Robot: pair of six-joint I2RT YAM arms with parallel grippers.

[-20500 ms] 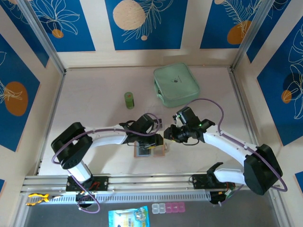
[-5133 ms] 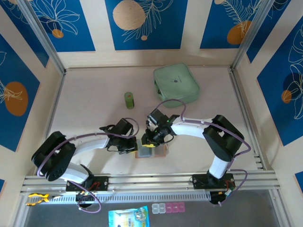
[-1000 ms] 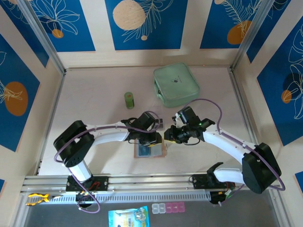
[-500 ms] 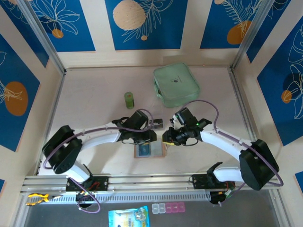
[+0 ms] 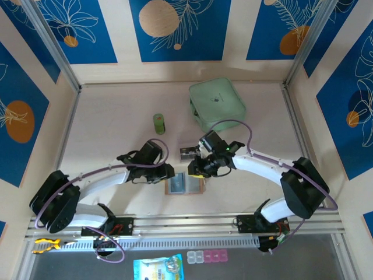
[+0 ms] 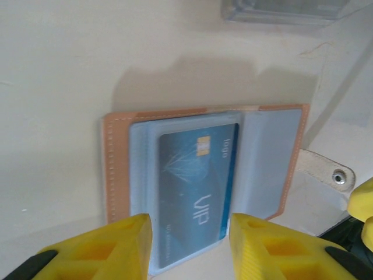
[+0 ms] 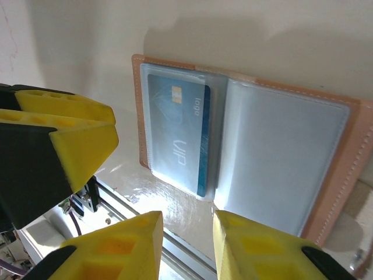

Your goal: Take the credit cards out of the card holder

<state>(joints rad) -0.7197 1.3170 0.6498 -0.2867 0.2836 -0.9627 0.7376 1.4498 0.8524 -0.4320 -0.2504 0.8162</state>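
The card holder (image 5: 198,188) lies open and flat near the table's front edge, tan outside with grey-blue pockets (image 6: 119,175) (image 7: 326,192). One blue credit card (image 6: 195,181) (image 7: 178,140) marked VIP sits in its left pocket. The right pocket looks flat. My left gripper (image 5: 167,173) (image 6: 189,248) hovers at the holder's left side, open, nothing between its yellow fingers. My right gripper (image 5: 195,169) (image 7: 185,248) hangs over the holder's top right, open and holding nothing.
A small clear plastic box (image 5: 187,153) (image 6: 285,9) lies just behind the holder. A green bottle (image 5: 159,123) stands further back on the left. A mint-green zip case (image 5: 217,105) lies at the back right. The metal rail (image 5: 186,223) runs along the front edge.
Both grippers have shifted left: the left one has drawn back off the holder to its left side, the right one has come over the holder's top right. The holder has not moved.
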